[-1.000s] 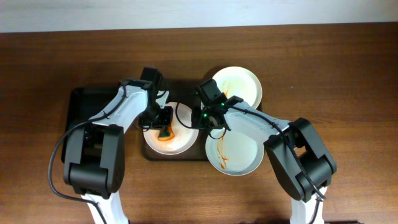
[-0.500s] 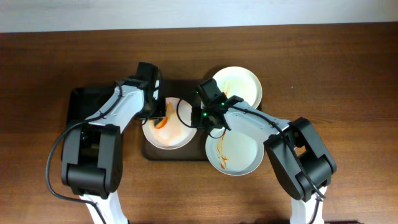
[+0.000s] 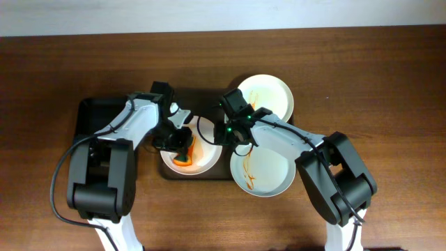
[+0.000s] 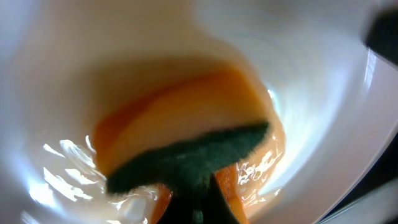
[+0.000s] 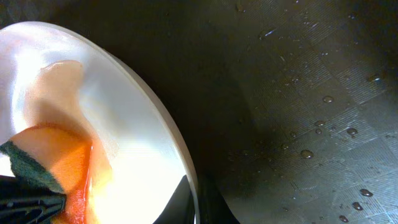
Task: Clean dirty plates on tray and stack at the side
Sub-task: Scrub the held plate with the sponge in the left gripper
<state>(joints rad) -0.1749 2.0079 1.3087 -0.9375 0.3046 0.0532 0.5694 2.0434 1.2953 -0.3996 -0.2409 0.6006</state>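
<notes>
A white plate [image 3: 202, 162] smeared with orange sauce lies at the left of the dark brown tray [image 3: 221, 173]. My left gripper [image 3: 178, 144] is shut on an orange sponge with a green pad [image 4: 186, 118] and presses it on this plate [image 4: 74, 62]. My right gripper [image 3: 233, 137] is shut on the plate's right rim [image 5: 194, 193]; the sponge [image 5: 56, 165] shows at the far side of the plate. A second plate [image 3: 268, 97] with sauce streaks sits at the tray's back right. A third streaked plate [image 3: 268, 174] sits at the front right.
A smaller black tray [image 3: 94, 115] lies to the left, under my left arm. The wet tray floor [image 5: 298, 93] is bare beside the held plate. Brown tabletop [image 3: 390, 104] surrounds both trays.
My left gripper wiped the sponge up to the plate's far side, then back down to its front middle. My right gripper has kept still on the rim.
</notes>
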